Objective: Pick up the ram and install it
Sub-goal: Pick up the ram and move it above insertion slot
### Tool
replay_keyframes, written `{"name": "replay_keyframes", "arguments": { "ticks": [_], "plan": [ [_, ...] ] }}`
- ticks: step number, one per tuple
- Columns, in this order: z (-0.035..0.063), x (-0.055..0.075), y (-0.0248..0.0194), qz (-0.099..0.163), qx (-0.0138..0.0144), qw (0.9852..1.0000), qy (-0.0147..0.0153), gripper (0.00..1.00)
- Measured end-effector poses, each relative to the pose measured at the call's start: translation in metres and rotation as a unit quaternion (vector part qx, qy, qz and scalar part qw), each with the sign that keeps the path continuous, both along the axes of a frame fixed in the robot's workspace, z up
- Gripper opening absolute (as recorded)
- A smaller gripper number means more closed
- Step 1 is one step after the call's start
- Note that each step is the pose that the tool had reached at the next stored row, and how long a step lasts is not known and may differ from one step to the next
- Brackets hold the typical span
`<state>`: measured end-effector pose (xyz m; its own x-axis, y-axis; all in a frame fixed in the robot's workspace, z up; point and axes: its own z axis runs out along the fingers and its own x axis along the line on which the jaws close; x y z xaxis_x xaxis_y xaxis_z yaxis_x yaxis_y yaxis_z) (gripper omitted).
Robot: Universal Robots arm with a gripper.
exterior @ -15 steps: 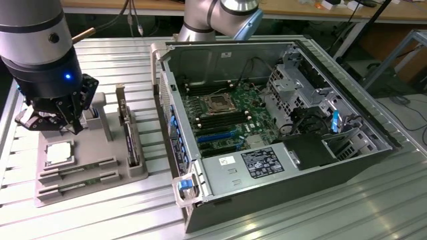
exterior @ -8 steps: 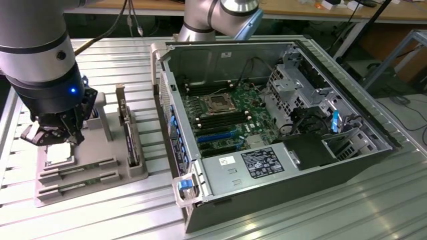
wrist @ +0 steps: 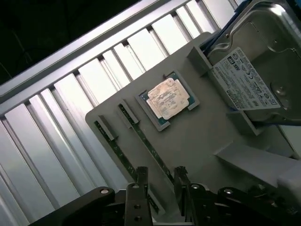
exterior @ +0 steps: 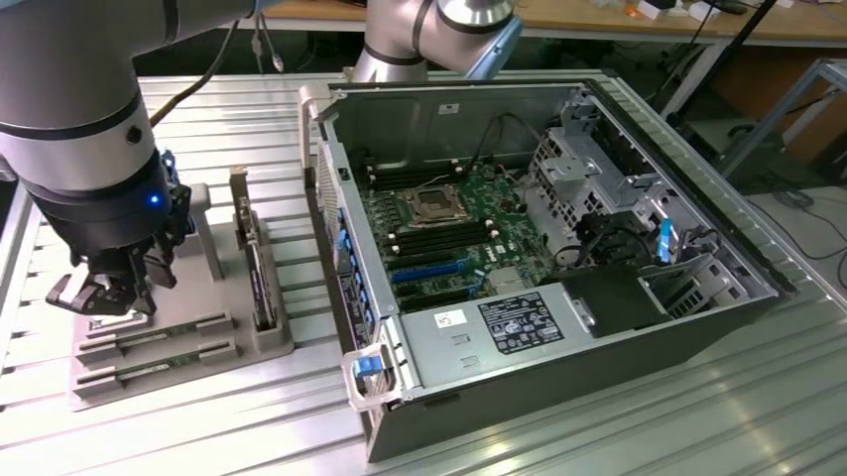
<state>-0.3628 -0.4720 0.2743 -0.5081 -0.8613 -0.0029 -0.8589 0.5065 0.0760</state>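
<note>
Spread fingers over the tray: the gripper (wrist: 161, 172) hangs well over the ram (wrist: 143, 141), which lies in the gray tray (wrist: 202, 141).
A second ram stick (wrist: 115, 149) lies parallel just beside it; a CPU (wrist: 167, 100) and a hard drive (wrist: 254, 70) sit near. The print on the drive's white label is too small to read.

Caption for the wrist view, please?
Open gripper poised over a ram stick in the tray, beside CPU and hard drive.

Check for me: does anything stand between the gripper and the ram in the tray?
Nothing visible does. The gripper hangs well above the ram in the grey tray.
</note>
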Motion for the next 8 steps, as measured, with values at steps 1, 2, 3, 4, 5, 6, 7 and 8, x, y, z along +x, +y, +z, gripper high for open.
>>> {"name": "replay_keyframes", "arguments": {
  "ticks": [1,2,3,4,5,6,7,8],
  "plan": [
    [-0.0008,0.0,-0.0003,0.007,0.0,1.0,0.0,0.36],
    [-0.002,0.0,-0.0007,0.017,0.0,0.9999,0.0,0.36],
    [-0.0038,0.0,-0.0012,0.032,0.0,0.9995,0.0,0.36],
    [-0.0047,0.0,-0.0015,0.041,0.0,0.9992,0.0,0.36],
    [-0.0055,0.0,-0.0017,0.048,0.0,0.9988,0.0,0.36],
    [-0.0066,0.0,-0.0021,0.059,0.0,0.9983,0.0,0.36],
    [-0.0077,0.0,-0.0025,0.072,0.0,0.9974,0.0001,0.36],
    [-0.0093,0.0,-0.0031,0.091,0.0,0.9958,0.0,0.36]
  ]
}}
